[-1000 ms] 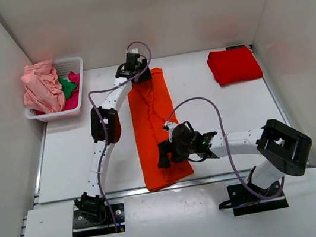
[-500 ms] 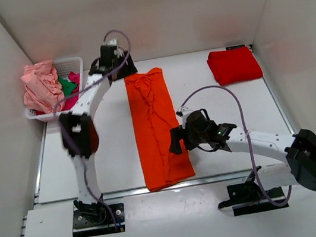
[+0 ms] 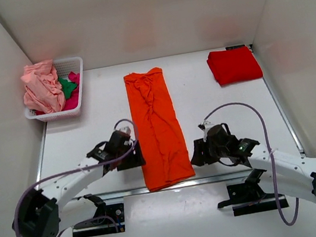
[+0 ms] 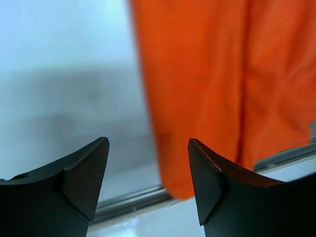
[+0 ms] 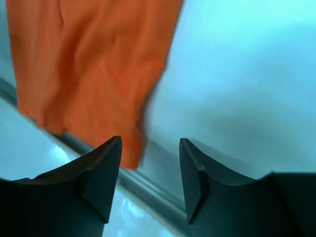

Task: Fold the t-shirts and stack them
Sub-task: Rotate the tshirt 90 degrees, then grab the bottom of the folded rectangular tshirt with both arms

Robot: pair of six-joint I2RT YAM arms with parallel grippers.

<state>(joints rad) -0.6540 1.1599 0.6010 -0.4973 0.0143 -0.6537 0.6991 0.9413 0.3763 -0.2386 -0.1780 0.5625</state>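
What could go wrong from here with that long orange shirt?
The near end of the orange t-shirt lies over the table's front rail, so a grab there might scrape the rail or pinch only the top layer, letting the fold slip open. The left pincer and right pincer both stand open beside the cloth, not over it; closing unevenly could drag the strip crooked.

Left gripper (image 3: 135, 158) and right gripper (image 3: 196, 156) now beside the orange t-shirt (image 3: 156, 125), apparently off it.

Bright even overhead light, soft shadows, blurred wrist views
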